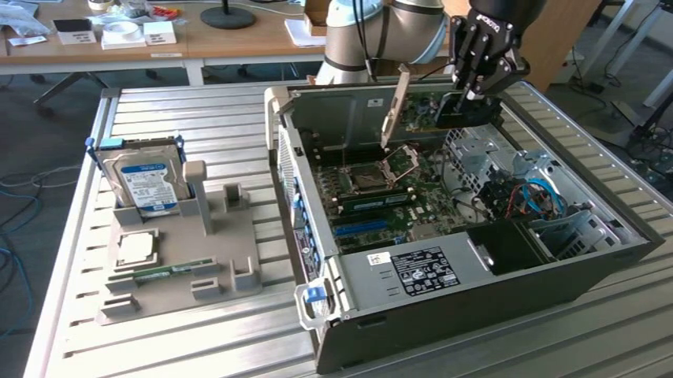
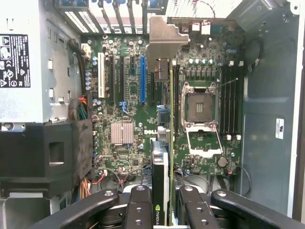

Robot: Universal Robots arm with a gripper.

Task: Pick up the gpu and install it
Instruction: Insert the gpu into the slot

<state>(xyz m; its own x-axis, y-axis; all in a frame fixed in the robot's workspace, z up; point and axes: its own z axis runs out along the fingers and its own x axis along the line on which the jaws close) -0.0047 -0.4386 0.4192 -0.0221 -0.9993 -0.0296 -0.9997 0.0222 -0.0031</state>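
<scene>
Closest to the wrist camera, the tool (image 2: 164, 202) is clenched on the gpu (image 2: 160, 167), with a black finger (image 2: 138, 205) pressed to each face; we see the card edge-on, its branded cooler toward one finger and its thin green board toward the other. Beyond the grip the card runs out to its silver bracket (image 2: 164, 43), which hangs free above the motherboard (image 2: 119, 105); nothing is seated yet, so we judge the card lifted and carried over the open case (image 1: 474, 315), with the insertion not yet done.

Farther down, the blue slot (image 2: 142, 78) lies parallel to the card but off to one side of its edge, while the processor socket (image 2: 200, 107) lies on the other side. To do this step well, we think the card's lower edge must sit squarely over a slot before any descent; the bracket must meet the rear openings of the case; the card should stay upright, since a tilt could jam one end.

In the exterior view the tool (image 1: 478, 67) holds the card (image 1: 462, 110) over the far end of the case; well apart on the tabletop (image 1: 189, 110) stands the hard drive (image 1: 147, 185) in its grey tray (image 1: 179, 268).
</scene>
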